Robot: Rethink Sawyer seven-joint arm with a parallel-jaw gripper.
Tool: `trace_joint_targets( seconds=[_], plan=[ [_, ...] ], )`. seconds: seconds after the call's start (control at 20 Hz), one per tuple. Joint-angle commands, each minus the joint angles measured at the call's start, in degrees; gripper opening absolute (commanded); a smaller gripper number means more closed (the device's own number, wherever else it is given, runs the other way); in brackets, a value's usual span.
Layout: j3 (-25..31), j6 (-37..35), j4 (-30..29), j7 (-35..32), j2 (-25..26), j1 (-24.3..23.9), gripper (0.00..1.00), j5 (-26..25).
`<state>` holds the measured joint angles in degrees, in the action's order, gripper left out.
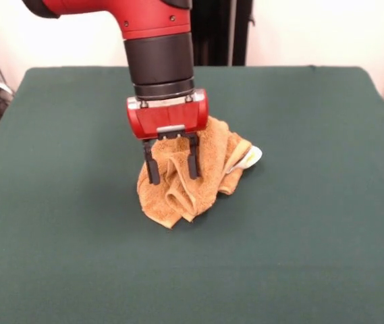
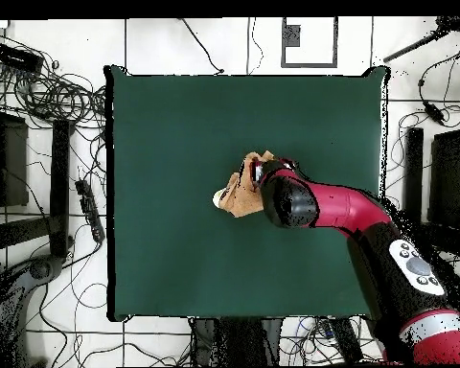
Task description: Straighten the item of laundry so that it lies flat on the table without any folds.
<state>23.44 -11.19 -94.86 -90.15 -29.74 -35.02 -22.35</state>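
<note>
Towel (image 1: 192,172) first: the golden-orange terry cloth sits bunched in a heap near the middle of the table (image 1: 326,223), far from flat. In the front view it rises in a rumpled mound, with deep rolled folds running down its near side and a loose corner drooping toward the lower edge of the pile. A flat woven band shows along one fold on the right of the mound, and a white, spoon-like object (image 1: 252,157) sticks out there, just above the green cloth. The pile's base spreads onto the felt, with a soft shadow around it.

From overhead, only part of the towel shows beside the arm's black wrist, as a small crumpled orange patch with a pale bit at its left edge; the rest is hidden under the arm.

The gripper (image 1: 172,163) hangs at a tilt from the red wrist block, directly over the heap. Its two dark fingers (image 1: 151,164) stand apart with a clear gap between them, orange cloth visible through that gap. Whether the tips touch the towel cannot be told.
</note>
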Motion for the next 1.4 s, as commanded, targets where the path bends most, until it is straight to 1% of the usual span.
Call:
trace_joint_targets(
  seconds=[0.05, 0.25, 0.4, 0.5, 0.65, 0.95, 1.2, 1.4],
  plan=[
    [9.41, -2.93, -6.0, -2.37, 4.19, 0.07, 1.0, 0.41],
    [8.15, -6.14, -5.36, -2.9, 4.31, 1.1, 1.0, 1.4],
    [6.04, -4.97, -4.07, -1.84, 4.84, 2.72, 1.0, -1.13],
    [3.03, -3.84, -2.92, -2.32, 5.91, 4.75, 1.0, -2.62],
    [1.02, -2.6, -2.54, -3.22, 6.72, 5.91, 1.0, -3.04],
    [-2.21, -5.79, -0.16, -2.01, 8.0, 8.3, 1.0, -3.39],
    [-2.71, -6.26, 0.7, -0.47, 8.71, 7.63, 1.0, -3.44],
    [-1.78, -8.58, 1.08, 2.21, 5.95, 6.27, 1.0, -3.82]
  ],
)
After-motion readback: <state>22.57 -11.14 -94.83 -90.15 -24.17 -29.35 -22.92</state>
